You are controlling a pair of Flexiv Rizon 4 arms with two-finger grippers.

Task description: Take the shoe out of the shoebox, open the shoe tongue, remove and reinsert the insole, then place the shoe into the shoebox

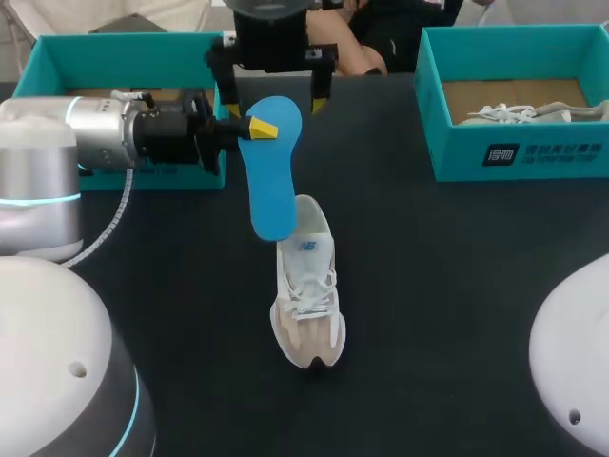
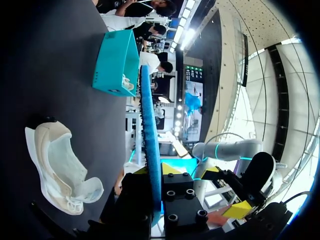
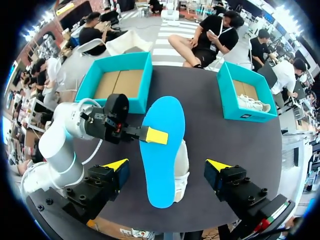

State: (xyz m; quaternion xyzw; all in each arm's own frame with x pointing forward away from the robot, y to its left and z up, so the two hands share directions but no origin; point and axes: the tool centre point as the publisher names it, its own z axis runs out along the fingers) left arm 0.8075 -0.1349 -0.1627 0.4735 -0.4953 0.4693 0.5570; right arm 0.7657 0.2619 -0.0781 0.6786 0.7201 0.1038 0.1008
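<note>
Left gripper (image 1: 261, 128): closed on the blue insole's (image 1: 271, 176) side edge, near its upper end.
Right gripper (image 1: 275, 106): wide open, empty, just beyond the insole.
Insole to shoe (image 1: 306, 286): lower end over the shoe's opening, long axes roughly aligned.
Shoe: flat on the table (image 1: 457, 286), toe toward me.
Around: 2 teal boxes, left box (image 1: 38, 62) and right box (image 1: 523, 157), both well apart from the shoe.

Two teal shoeboxes (image 1: 95, 43) (image 1: 447, 143), two white shoes (image 1: 306, 286) (image 1: 519, 112) and one blue insole (image 1: 271, 181) are here.
</note>
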